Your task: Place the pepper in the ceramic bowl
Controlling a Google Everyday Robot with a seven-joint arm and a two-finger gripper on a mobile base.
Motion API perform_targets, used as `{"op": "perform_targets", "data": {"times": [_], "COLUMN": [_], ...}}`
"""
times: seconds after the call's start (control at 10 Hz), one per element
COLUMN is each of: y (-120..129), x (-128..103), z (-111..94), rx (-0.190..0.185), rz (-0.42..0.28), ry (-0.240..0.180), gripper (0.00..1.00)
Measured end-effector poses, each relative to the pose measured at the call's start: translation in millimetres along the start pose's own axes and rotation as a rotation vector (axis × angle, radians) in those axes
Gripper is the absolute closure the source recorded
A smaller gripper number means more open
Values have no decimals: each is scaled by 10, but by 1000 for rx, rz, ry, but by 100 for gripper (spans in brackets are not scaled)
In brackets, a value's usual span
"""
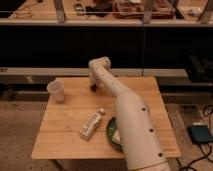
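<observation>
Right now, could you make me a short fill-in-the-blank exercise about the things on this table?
1. The bottle lies on its ____ beside the bowl.
2. The cup stands ____, not tipped over.
3. The arm hides part of the bowl, whose colour is ____.
4. The gripper is at the far edge of the table, which is made of ____.

Missing words: side; upright; green; wood.
</observation>
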Motion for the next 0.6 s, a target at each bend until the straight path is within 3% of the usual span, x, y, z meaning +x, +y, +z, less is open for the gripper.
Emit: {"op": "perform_targets", "data": {"times": [0.1, 0.3, 0.5, 0.6], "y": [196, 665, 1054, 1223], "x": [8, 92, 26, -206], "z": [-139, -720, -1398, -1991], "rx": [-12, -19, -26, -17], "rz": [4, 2, -24, -60], "ry": [0, 48, 95, 119], "gripper": [99, 100, 100, 100]}}
